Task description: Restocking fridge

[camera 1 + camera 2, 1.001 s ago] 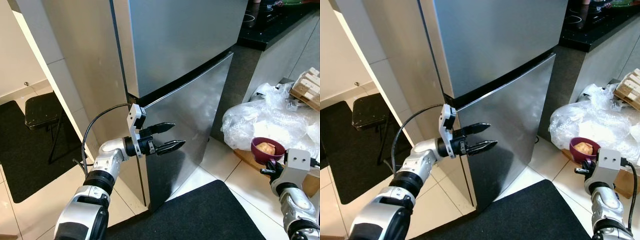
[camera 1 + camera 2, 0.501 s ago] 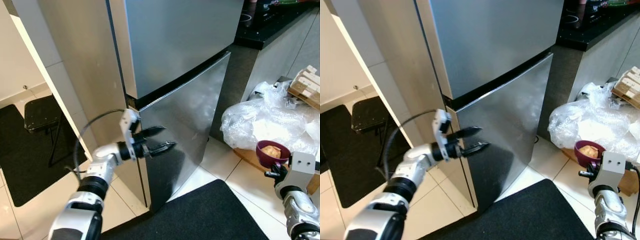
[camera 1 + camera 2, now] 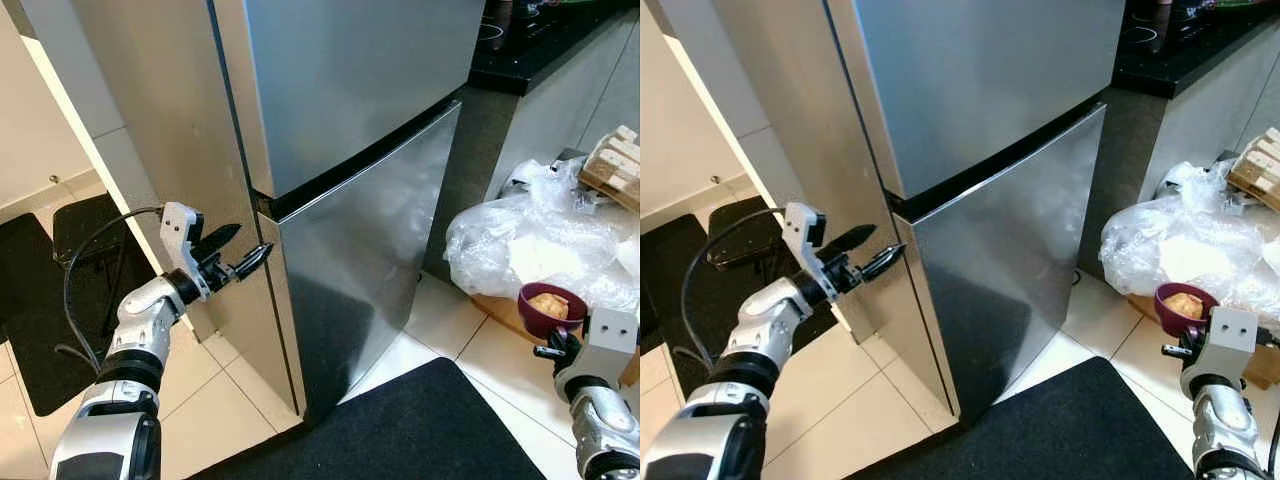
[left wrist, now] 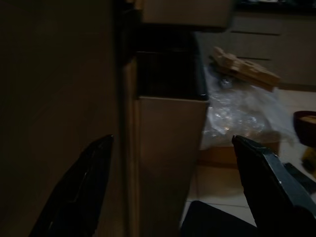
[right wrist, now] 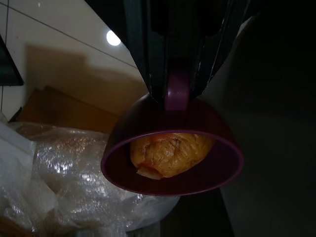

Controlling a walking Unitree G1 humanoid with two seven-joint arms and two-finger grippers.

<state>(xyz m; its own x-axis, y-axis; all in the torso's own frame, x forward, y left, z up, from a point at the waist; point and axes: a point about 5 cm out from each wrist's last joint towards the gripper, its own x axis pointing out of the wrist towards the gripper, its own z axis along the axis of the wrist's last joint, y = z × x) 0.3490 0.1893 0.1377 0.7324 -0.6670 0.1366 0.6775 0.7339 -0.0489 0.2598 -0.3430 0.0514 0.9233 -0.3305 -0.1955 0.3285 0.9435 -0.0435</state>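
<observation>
Looking from the left eye, the left claw (image 3: 232, 252) has swung away from the face of the lower door to the fridge (image 3: 350, 160)'s left corner, its fingers spread and their tips at the seam below the upper door; I judge it is hunting an edge to pull, with both doors shut and nothing restocked yet. Low on the right, the right claw (image 3: 560, 345) carries the purple bowl (image 3: 548, 308) beside the plastic wrap (image 3: 540, 245) on the floor. From the right eye the same layout holds. Along the left wrist, the two fingers (image 4: 74, 192) stand wide apart with the door edge between them, a straddling the head views only hint at. Along the right wrist, the claw is clamped on the bowl's handle (image 5: 176, 91), and a wrapped yellowish food (image 5: 170, 150) lies inside.
</observation>
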